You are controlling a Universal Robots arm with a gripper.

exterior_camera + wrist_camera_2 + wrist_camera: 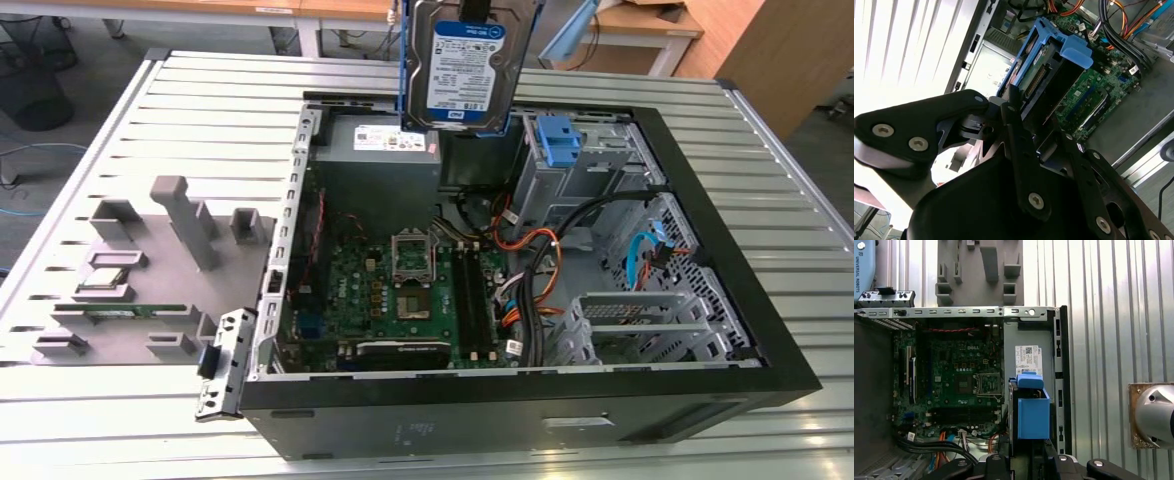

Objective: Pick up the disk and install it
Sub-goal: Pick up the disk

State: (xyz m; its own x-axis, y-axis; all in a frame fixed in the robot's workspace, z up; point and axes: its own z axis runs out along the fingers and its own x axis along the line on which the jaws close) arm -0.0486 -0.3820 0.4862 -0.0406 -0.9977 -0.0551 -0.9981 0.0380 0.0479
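The disk, a silver hard drive with a white-and-blue label in a blue carrier frame, hangs upright above the far edge of the open computer case. My gripper is shut on it; its black fingers clamp the two sides of the drive. In the first wrist view the blue carrier hangs over the grey power supply by the case wall. The second wrist view shows the disk edge-on with the motherboard beyond it.
Inside the case lie the motherboard, orange and black cables and a metal drive cage. A taller blue bracket stands on the cage at the back. A grey parts fixture sits at the exterior view's left on the slatted table.
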